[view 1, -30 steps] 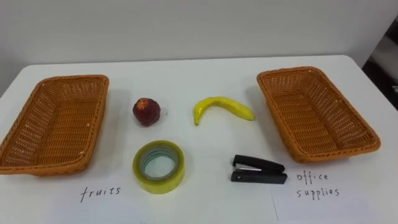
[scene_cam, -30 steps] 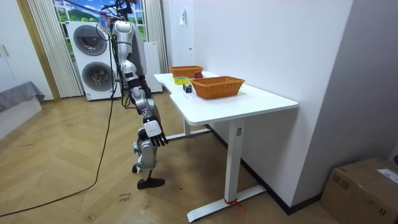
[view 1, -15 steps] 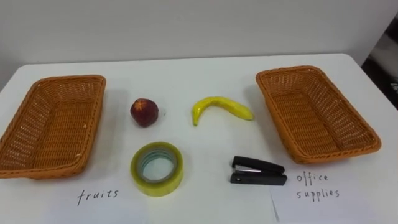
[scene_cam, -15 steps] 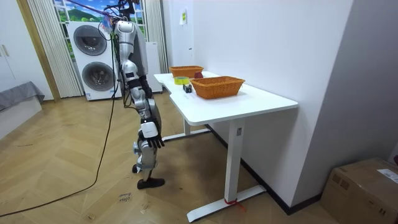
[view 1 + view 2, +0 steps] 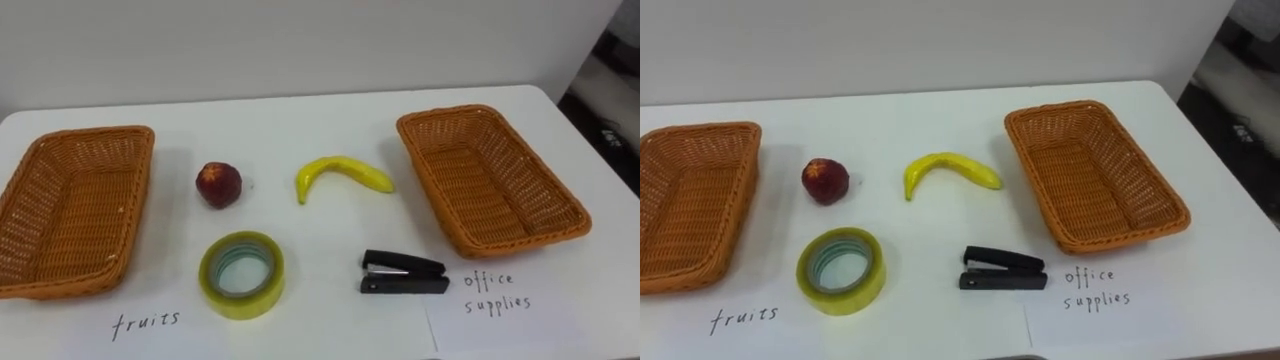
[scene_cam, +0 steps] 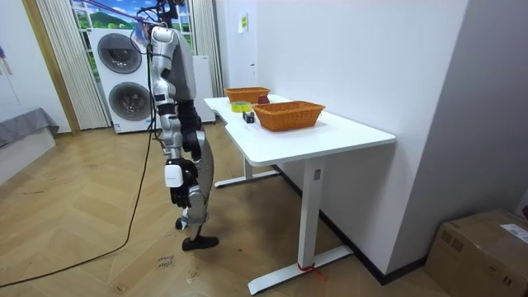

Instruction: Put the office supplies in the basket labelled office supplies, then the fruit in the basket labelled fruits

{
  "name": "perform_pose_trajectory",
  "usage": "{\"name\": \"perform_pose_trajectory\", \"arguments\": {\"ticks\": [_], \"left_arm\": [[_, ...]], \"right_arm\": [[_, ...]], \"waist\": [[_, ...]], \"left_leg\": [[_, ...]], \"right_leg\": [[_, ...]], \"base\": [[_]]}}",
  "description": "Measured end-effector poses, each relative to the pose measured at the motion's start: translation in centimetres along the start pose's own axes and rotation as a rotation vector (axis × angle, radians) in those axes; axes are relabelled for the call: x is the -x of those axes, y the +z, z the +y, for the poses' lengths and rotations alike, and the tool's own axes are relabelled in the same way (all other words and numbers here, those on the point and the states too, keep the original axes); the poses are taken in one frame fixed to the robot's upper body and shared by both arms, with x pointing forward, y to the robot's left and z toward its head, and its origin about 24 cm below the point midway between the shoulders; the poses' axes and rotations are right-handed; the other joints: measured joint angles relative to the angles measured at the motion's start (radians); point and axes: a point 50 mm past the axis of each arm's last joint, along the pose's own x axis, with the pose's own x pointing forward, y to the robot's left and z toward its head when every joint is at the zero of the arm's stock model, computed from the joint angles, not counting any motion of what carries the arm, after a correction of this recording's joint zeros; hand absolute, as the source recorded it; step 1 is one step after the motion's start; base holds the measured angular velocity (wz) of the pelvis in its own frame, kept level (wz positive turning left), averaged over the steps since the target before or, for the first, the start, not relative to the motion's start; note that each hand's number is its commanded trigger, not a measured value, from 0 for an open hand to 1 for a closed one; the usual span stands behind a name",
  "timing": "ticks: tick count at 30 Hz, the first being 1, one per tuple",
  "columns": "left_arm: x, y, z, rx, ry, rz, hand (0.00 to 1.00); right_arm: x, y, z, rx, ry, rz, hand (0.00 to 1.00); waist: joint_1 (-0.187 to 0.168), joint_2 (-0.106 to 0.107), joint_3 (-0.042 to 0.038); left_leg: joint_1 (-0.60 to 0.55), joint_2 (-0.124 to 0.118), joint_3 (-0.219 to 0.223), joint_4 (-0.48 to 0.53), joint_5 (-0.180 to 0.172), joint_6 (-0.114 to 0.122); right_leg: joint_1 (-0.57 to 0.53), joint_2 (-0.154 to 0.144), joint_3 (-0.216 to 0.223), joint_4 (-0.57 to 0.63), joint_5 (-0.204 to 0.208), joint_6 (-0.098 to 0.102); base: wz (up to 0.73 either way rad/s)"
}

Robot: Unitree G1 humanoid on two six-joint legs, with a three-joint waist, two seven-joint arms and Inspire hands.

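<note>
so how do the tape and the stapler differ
The tape is a yellowish ring lying flat; the stapler is black, long and narrow. The tape lies in front of the apple, the stapler to its right, in front of the banana. Both lie on the table, not yet sorted.

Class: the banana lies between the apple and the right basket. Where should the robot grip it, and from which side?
Grip the banana at its thick middle, coming straight down from above and closing across its narrow width. It lies flat on the table with bare space on its far and near sides, so that approach looks unobstructed.
</note>
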Motion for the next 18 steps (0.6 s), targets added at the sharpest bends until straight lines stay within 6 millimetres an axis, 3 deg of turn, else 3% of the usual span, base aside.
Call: {"name": "perform_pose_trajectory", "arguments": {"ticks": [9, 13, 18], "left_arm": [[-0.1, -0.4, 1.6, 0.029, 0.061, 0.008, 0.00], [0.0, -0.4, 1.8, 0.028, 0.065, 0.001, 0.00], [0.3, -0.2, 2.3, 0.031, 0.079, -0.036, 0.00]], "right_arm": [[0.1, 1.7, -1.9, -0.336, -0.118, -0.038, 0.00], [0.5, 5.0, -2.8, -0.428, -0.162, -0.143, 0.00], [1.8, 8.7, -4.6, -0.541, -0.220, -0.295, 0.00]], "waist": [[-0.022, -0.016, -0.0016], [-0.047, -0.020, -0.0026], [-0.050, -0.027, -0.0031]], "left_leg": [[0.010, 0.000, 0.012, -0.004, 0.000, 0.000], [-0.003, -0.001, 0.013, -0.004, 0.000, 0.001], [-0.001, 0.001, 0.022, -0.010, 0.000, 0.000]], "right_leg": [[0.000, 0.001, 0.009, -0.002, 0.000, 0.000], [-0.014, 0.000, 0.009, 0.000, 0.001, 0.002], [-0.020, 0.004, 0.019, 0.001, 0.001, 0.001]], "base": [[-0.04], [0.00], [-0.05]]}}
